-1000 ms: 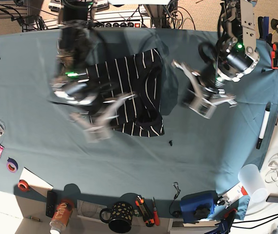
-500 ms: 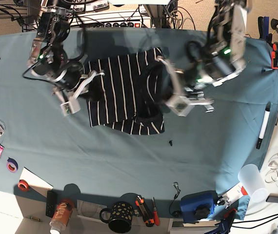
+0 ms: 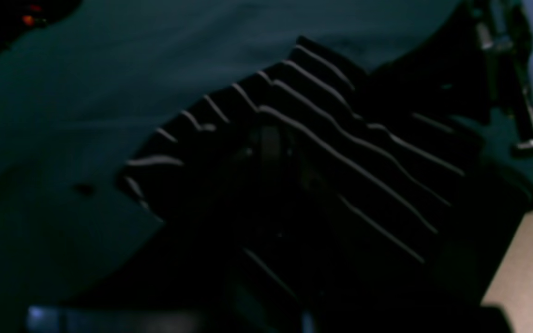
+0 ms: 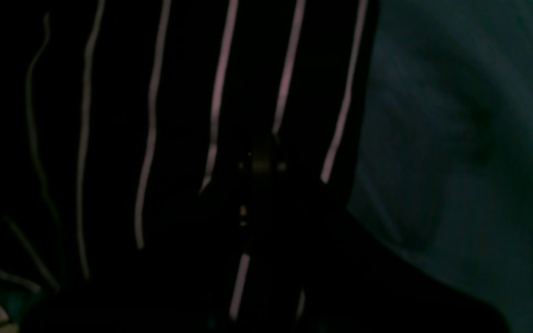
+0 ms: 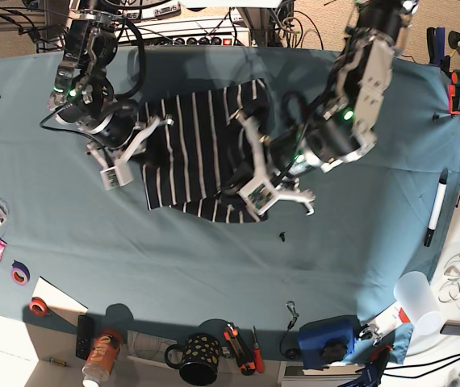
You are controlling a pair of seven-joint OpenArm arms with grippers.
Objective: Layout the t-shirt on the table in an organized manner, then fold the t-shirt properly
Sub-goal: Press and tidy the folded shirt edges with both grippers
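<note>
The t-shirt (image 5: 200,153) lies bunched on the teal table (image 5: 359,242), both arms' fingers apparently clenched.

Even overhead light fills the base view, crisp across the teal surface (image 5: 214,258), with soft shadows pooling beside both arms and a sunlit patch at the lower left corner. Both wrist views sit deep in murk: the t-shirt (image 3: 322,138) shows only pale stripes, smeared and out of focus.
</note>
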